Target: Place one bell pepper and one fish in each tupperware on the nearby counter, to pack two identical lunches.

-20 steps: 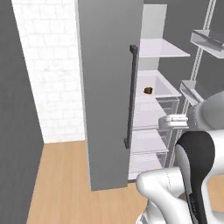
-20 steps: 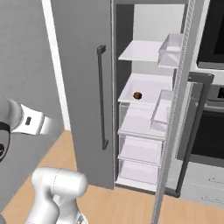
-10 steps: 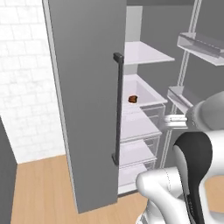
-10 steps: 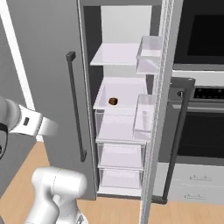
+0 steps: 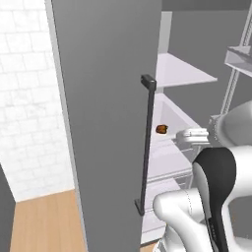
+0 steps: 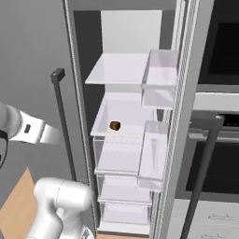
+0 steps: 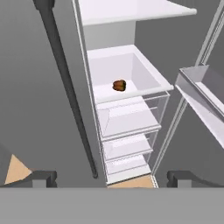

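Observation:
My gripper is open, its two dark fingertips spread wide with nothing between them. It faces the inside of an open fridge from some way off. A small brown lump lies alone on the middle fridge shelf; I cannot tell what it is. The same brown lump shows in the right base view, and again in the left base view just past the door's edge. Bell pepper, fish, tupperware and counter are out of view.
The grey fridge door with its long dark handle stands shut on the left. The other door, with clear bins, stands open on the right, beside a dark oven. Clear drawers sit below the shelf. Wooden floor lies lower left.
The whole picture has shifted: the base has moved nearer the fridge, so the door and shelves look larger. The brown lump stays on its shelf. The gripper stays open.

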Tool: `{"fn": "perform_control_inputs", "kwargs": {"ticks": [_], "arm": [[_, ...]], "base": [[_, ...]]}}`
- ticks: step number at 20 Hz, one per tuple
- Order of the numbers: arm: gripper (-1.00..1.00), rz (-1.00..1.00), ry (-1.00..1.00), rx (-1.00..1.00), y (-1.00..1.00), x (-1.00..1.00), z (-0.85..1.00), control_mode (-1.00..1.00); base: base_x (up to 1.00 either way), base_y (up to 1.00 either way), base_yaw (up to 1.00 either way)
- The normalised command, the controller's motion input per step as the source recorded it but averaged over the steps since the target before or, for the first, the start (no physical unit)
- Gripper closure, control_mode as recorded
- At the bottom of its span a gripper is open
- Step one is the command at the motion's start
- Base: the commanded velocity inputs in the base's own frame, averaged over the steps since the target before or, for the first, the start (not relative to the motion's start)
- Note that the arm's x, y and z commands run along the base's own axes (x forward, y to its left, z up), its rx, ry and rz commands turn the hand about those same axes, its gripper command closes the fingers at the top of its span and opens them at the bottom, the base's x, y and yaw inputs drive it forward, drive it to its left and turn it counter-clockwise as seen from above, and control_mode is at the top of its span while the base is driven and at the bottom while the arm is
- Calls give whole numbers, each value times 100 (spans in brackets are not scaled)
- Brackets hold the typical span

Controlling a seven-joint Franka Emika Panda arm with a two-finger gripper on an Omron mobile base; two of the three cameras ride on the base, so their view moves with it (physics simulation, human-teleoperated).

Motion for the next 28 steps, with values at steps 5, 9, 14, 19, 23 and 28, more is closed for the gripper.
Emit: {"fn": "perform_control_inputs", "kwargs": {"ticks": [5,9,14,19,23,28], "arm": [[-100,0,0,0,0,0,0,100],[-100,0,0,0,0,0,0,100],[-100,0,0,0,0,0,0,100],[-100,0,0,0,0,0,0,100],[-100,2,9,0,-9,27,-8,-100],[-100,8,7,0,-30,59,-14,-100]], "base": [[12,-60,-13],[51,-9,-17],[68,0,-6],[48,-11,0],[5,-3,2],[0,0,0]]}}
